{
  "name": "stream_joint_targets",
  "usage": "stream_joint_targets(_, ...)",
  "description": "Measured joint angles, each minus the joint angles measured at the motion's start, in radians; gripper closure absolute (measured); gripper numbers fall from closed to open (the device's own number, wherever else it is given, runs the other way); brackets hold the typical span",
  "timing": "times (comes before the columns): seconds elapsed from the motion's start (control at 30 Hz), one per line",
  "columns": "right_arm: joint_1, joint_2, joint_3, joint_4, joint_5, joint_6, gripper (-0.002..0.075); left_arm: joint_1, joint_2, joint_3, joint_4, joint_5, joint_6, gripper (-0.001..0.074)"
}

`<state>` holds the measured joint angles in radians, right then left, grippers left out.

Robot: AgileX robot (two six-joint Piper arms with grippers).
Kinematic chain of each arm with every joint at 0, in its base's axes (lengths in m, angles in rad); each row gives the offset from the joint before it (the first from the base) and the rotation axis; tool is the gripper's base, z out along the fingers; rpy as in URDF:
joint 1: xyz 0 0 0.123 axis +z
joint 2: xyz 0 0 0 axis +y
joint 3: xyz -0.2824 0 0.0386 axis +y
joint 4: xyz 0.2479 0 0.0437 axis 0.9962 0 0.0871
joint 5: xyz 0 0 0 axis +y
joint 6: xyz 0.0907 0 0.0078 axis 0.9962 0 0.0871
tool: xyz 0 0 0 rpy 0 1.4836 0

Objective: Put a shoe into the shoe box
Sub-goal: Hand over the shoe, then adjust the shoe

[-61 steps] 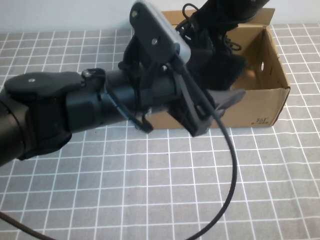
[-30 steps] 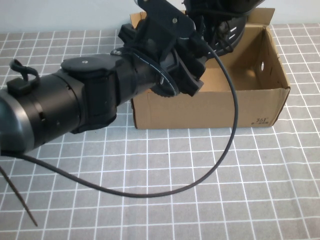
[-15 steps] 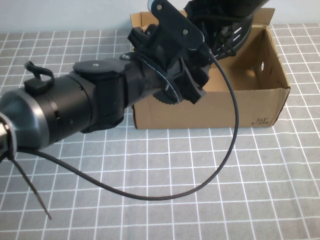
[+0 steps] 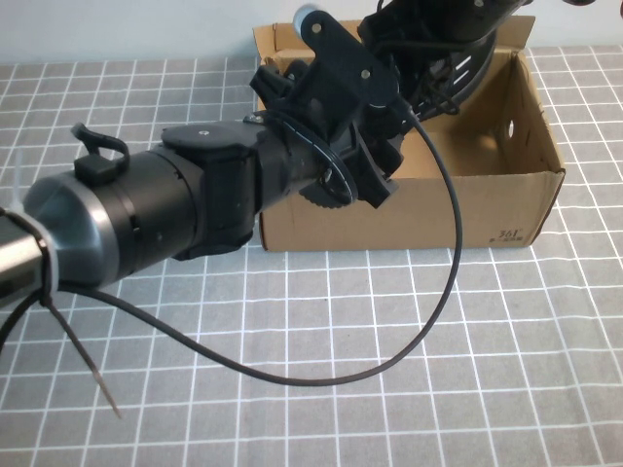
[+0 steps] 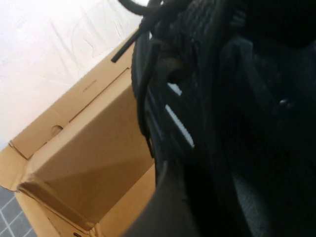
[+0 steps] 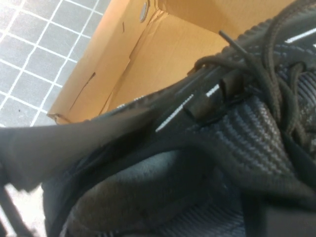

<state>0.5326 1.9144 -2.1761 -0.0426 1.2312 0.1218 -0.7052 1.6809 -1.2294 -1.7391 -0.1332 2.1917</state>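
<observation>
Hanging over the far part of the open shoe box (image 4: 506,199), the shoe (image 4: 450,60) is above the box interior, and I cannot tell if it touches the bottom. In the high view only a dark piece of it with grey stripes and laces shows, at the top edge behind the left arm (image 4: 175,219). The box is brown cardboard, open at the top, with a small round hole in its right wall and small dark print at the near right corner.

The left tool (image 5: 207,197) is pressed close against the shoe; in its wrist view one dark finger lies on the knit side near the grey stripes, but the picture does not show if it is clenched or released, so I cannot tell. The right tool (image 6: 163,133) is also at the shoe: one grey finger (image 6: 74,140) lies along the side next to the collar, and the tool is closed and holds the shoe.

The left arm crosses the picture from the left and hides the left half of the box and most of the shoe. A black cable (image 4: 428,292) loops from this arm down over the box front and over the bench (image 4: 545,389), which has a grey cover with a white grid. The right arm is cut off at the top edge.
</observation>
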Motion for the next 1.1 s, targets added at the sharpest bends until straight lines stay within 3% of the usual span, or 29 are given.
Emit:
stream_joint_targets(0.2, 0.0, 0.002, 0.0, 0.0, 0.0, -0.004, 0.0724, -0.001, 0.008, 0.0, 0.0, -0.007, 0.0, 0.0383)
stream_joint_targets(0.37, 0.0, 0.002, 0.0, 0.008, 0.0, -0.011, 0.0724, -0.001, 0.008, 0.0, 0.0, -0.018, 0.0, 0.0526)
stream_joint_targets(0.8, 0.0, 0.002, 0.0, 0.008, 0.017, -0.024, 0.0708, -0.003, 0.008, 0.0, 0.015, -0.018, 0.008, 0.0559)
stream_joint_targets(0.87, 0.0, 0.002, 0.0, 0.006, 0.023, -0.039, 0.0659, -0.003, 0.01, 0.0, 0.017, -0.015, 0.013, 0.058)
stream_joint_targets(0.97, 0.0, -0.007, -0.002, 0.013, 0.027, -0.048, 0.0536, -0.001, 0.028, 0.002, 0.017, -0.027, 0.013, 0.0672)
stream_joint_targets(1.1, 0.0, -0.016, -0.002, 0.013, 0.027, -0.05, 0.0423, 0.001, 0.029, 0.003, 0.005, -0.052, 0.013, 0.0695)
